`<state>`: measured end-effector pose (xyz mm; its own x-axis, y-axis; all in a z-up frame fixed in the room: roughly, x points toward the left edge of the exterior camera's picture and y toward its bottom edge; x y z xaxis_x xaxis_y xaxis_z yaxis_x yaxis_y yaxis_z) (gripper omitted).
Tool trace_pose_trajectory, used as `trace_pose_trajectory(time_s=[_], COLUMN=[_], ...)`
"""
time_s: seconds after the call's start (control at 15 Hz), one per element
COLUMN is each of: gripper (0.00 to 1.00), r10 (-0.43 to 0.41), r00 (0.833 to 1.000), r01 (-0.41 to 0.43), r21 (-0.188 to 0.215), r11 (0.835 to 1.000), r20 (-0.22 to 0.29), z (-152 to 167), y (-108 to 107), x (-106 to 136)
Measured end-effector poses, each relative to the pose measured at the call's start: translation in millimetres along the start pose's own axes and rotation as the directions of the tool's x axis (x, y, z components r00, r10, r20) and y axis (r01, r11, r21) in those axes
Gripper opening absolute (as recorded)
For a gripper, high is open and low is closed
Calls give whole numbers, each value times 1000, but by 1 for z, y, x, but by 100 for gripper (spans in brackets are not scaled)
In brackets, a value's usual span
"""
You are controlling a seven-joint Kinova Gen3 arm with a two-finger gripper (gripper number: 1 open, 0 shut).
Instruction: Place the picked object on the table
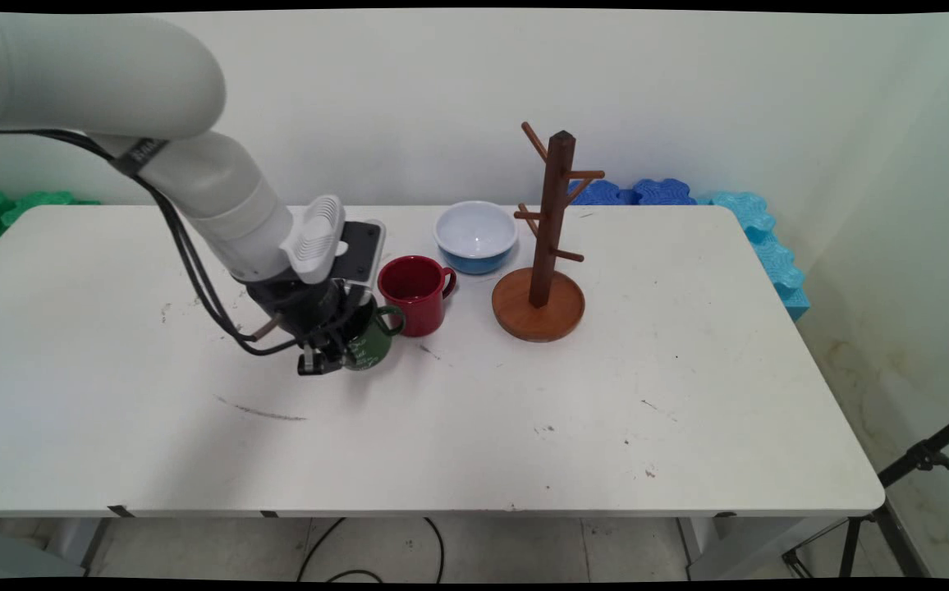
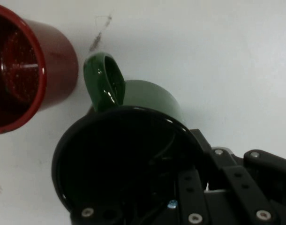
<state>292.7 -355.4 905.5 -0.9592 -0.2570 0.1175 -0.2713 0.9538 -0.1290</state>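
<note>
Green mug (image 2: 152, 98) gripped at its rim by the hand (image 1: 328, 353), low over the worktop (image 1: 474, 410).
One finger sits inside the mug, one outside; fingertips are hidden. Red mug (image 2: 26, 70) stands just beside the handle.

You won't find any readable text here; the faint white marks on the green mug (image 1: 369, 349) are too small to make out.
</note>
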Motion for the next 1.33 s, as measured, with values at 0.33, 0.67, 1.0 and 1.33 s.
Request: trace_pose_trajectory(time_s=[0.33, 0.67, 1.0, 1.33], gripper=[0, 0, 0, 0], r10=[-31, -54, -73, -90], r00=[999, 998, 996, 995], r01=[31, 54, 74, 91], r21=[-11, -15, -21, -30], r11=[999, 998, 997, 995], r20=[17, 29, 44, 42], z=[11, 23, 33, 40], y=[2, 0, -1, -1], x=[21, 38, 47, 55])
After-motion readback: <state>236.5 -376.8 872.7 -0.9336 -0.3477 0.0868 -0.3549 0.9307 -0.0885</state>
